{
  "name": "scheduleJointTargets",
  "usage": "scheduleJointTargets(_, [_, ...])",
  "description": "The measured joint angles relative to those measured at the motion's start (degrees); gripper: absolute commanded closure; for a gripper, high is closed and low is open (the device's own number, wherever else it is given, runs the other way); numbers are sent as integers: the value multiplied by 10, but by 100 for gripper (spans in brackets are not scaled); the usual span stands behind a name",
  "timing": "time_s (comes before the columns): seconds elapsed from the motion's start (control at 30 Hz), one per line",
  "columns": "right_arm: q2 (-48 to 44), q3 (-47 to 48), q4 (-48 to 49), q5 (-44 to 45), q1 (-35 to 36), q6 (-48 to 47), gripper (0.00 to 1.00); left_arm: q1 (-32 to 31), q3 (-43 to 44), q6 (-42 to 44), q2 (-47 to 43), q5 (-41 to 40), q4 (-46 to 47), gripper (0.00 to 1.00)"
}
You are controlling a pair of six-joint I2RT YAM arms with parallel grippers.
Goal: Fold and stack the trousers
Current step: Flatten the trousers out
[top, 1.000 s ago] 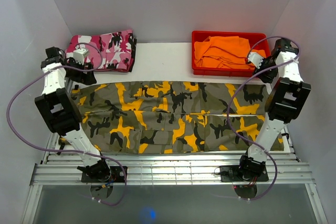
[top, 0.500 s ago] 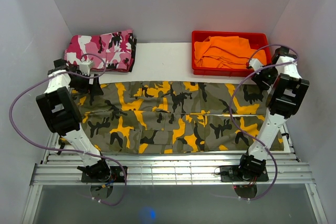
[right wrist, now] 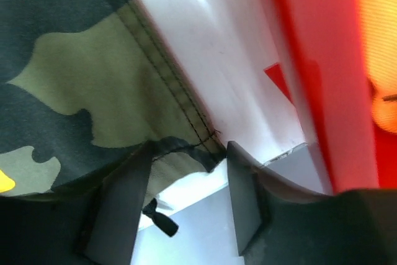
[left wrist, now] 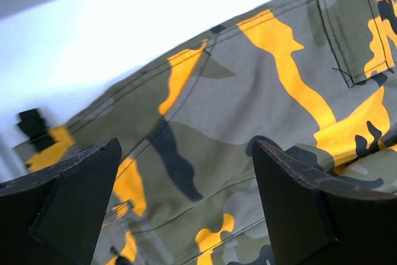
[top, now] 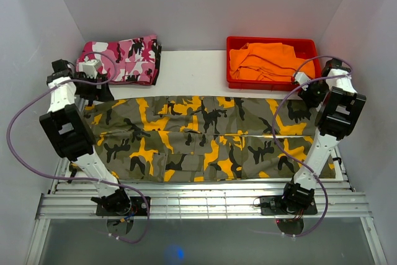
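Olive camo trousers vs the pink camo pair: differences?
Colour: the olive trousers are olive-green, orange-yellow and black; the pink trousers are pink, white and black. Pose: the olive trousers lie spread out flat across the table; the pink trousers sit folded in a compact bundle at the far left. Both are camouflage print.

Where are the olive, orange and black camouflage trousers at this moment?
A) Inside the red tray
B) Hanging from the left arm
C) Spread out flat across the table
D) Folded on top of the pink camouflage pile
C: the trousers lie spread flat on the table, apart from the red tray and the pink pile.
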Motion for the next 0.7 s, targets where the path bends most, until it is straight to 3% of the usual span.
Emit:
scheduleJointTargets(0.1, [5,4,-14,-5,0,-14,79,17,38,-3,16,0,-4,3])
scheduleJointTargets(0.2, [5,4,-25,-7,1,-25,92,34,128,30,65,-7,-33,10])
scheduleJointTargets(0.4, [-16,-28,-9,-9,2,-48,92,63,399,192,234,-6,-156,14])
scheduleJointTargets(0.7, [-33,-53,-10,-4,2,-54,92,68,356,393,271,-10,-231,12])
